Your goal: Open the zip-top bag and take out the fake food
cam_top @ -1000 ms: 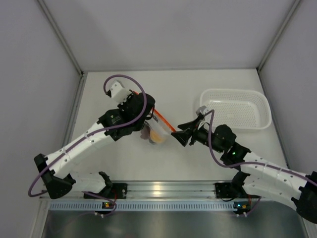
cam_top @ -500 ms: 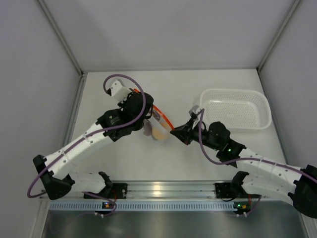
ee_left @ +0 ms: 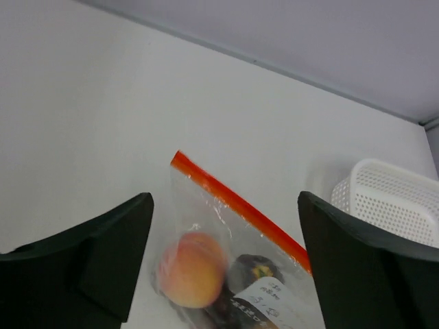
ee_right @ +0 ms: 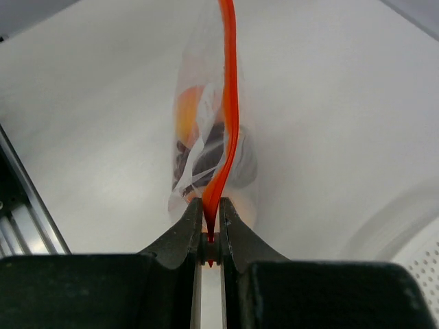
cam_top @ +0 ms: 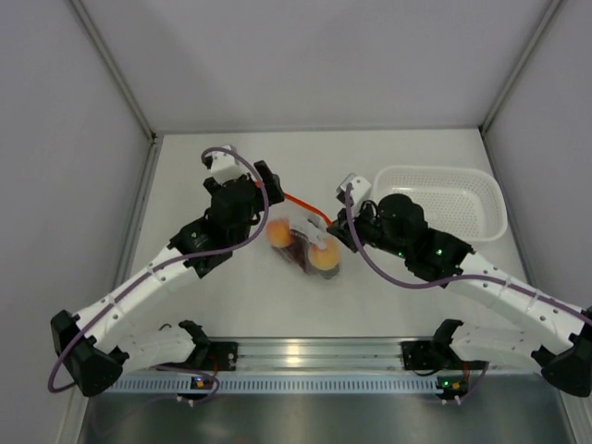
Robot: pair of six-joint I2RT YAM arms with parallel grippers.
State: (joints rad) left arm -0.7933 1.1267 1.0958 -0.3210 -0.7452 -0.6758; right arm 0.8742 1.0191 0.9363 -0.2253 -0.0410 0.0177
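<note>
White table, perforated basket over on the right side. Left gripper hangs above the bag with its fingers spread wide, not gripping anything. Right gripper is clamped tight on the end of the bag's red strip. The bag's mid-table between the two grippers, just left of the basket. Inside it are a peach, an orange fruit and some dark bits.
</note>
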